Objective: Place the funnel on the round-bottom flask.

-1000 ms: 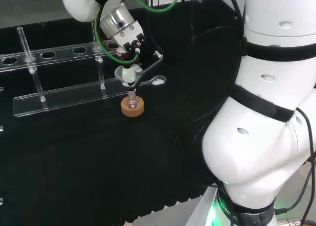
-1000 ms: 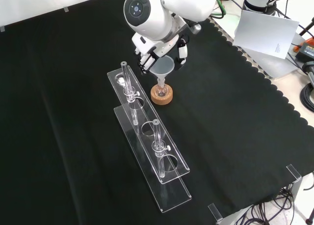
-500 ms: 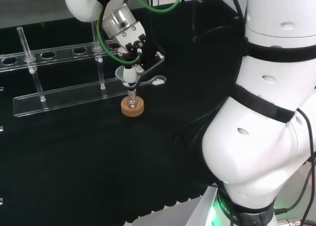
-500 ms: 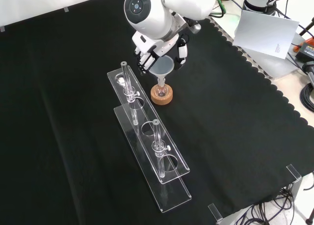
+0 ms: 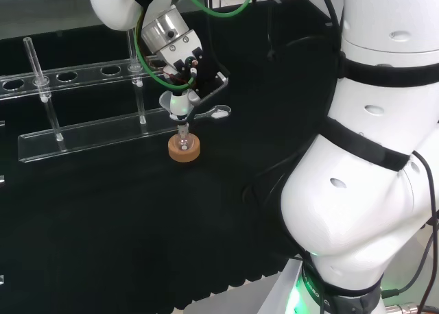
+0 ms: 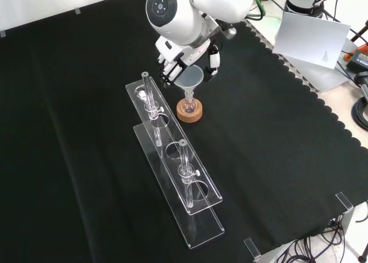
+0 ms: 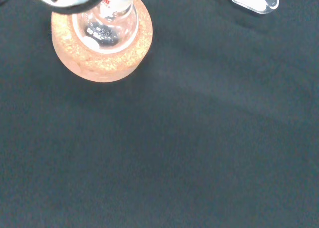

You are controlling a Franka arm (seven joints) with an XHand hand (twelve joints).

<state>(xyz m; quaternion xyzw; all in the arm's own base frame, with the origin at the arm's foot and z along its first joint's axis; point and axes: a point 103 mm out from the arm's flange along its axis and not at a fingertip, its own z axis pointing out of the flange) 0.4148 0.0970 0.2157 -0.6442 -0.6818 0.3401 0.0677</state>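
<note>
Letting go of the translucent grey plastic funnel (image 6: 190, 78) at its rim, the black-and-white hand (image 6: 172, 62) leaves it upper-centre, stem in the small clear round-bottom flask (image 6: 190, 106) on its cork ring (image 6: 190, 112).

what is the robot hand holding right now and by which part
The robot hand holds nothing now; it is opening around the funnel's wide cone, the stem in the flask.

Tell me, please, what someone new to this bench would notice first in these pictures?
Probably the hand at the far middle of the cloth in the front view, around a funnel whose stem enters the round-bottom flask on its cork ring. Next, the long clear tube rack running toward the camera, left of the flask.
</note>
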